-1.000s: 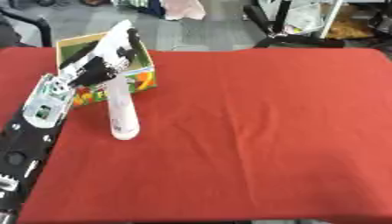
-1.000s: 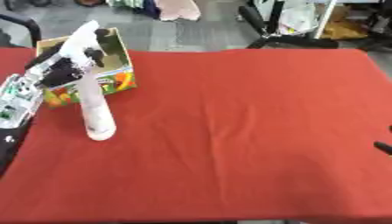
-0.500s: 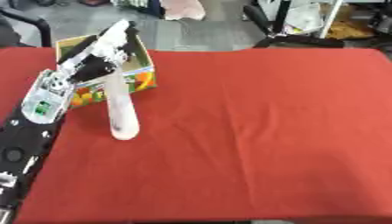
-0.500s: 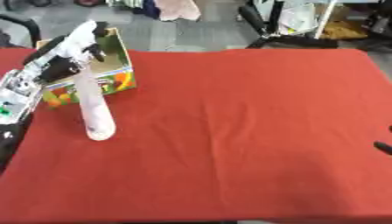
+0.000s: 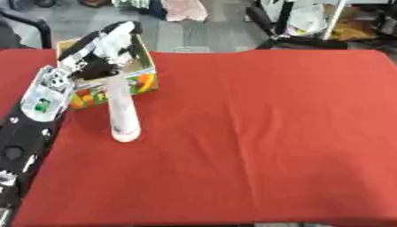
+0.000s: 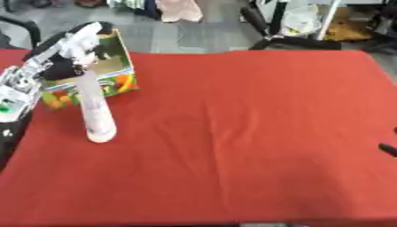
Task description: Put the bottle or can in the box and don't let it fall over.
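**Tall white bottle, open hand near its top, beside the box**

The left hand (image 5: 99,55) has its fingers open around the upper part of the white bottle (image 5: 122,113). The bottle is tall, narrow and plain, its base near or on the red desk (image 5: 256,133), just before the box (image 5: 139,82). It looks light, smooth and easy to tip; I judge a lower hold safer.

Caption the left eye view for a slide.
Open left hand at the top of a tall white bottle standing on the red tablecloth, beside the fruit-printed box.
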You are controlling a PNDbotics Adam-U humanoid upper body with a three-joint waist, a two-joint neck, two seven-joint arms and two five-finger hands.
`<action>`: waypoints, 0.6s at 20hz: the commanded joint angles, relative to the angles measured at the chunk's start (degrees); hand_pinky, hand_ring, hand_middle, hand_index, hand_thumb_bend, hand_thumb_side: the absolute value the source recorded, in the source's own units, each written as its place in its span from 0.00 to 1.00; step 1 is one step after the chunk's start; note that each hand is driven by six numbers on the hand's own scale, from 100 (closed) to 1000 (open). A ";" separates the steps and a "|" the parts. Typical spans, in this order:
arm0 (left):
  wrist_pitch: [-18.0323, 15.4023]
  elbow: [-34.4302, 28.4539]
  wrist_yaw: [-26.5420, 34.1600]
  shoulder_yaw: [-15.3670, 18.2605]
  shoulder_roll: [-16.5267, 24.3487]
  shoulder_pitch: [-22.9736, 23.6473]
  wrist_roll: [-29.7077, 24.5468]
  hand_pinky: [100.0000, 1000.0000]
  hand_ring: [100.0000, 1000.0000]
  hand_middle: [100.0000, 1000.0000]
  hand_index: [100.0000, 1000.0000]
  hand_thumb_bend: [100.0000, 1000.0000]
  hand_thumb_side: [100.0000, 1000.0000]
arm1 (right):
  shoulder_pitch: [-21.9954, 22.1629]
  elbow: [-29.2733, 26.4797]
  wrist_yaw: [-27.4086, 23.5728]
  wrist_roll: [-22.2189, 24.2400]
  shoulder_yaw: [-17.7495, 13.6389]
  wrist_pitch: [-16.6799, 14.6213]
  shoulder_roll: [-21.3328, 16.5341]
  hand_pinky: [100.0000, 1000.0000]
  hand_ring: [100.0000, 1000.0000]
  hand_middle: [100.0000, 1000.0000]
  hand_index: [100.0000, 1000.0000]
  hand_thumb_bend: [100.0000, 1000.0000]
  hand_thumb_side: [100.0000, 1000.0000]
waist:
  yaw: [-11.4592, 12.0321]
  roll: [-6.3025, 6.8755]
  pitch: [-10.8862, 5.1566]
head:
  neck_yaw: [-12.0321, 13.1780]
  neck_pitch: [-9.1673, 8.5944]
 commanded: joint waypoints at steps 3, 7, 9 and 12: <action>0.14 -0.41 0.67 0.11 1.85 -1.87 0.31 0.51 1.00 0.73 0.72 0.00 0.42 | -0.58 -0.35 -0.25 0.05 0.16 0.03 -0.92 0.77 1.00 1.00 0.85 0.00 0.67 | -0.14 -0.04 -1.05 | 0.11 -0.63; 0.14 -0.16 1.99 0.05 1.93 -2.26 0.67 0.48 1.00 0.66 0.68 0.00 0.47 | -0.61 -0.36 -0.35 0.01 0.18 0.11 -0.92 0.77 1.00 1.00 0.85 0.00 0.67 | -0.20 -0.04 -1.08 | 0.13 -0.67; 0.19 -0.14 2.36 0.02 1.98 -2.31 0.68 0.48 1.00 0.66 0.68 0.00 0.47 | -0.61 -0.37 -0.36 0.00 0.18 0.13 -0.92 0.77 1.00 1.00 0.85 0.00 0.67 | -0.21 -0.03 -1.08 | 0.14 -0.67; 0.13 -0.14 3.08 -0.04 1.94 -2.43 0.54 0.43 1.00 0.53 0.61 0.00 0.56 | -0.64 -0.37 -0.40 -0.03 0.18 0.17 -0.91 0.77 1.00 1.00 0.85 0.00 0.68 | -0.22 -0.04 -1.08 | 0.07 -0.69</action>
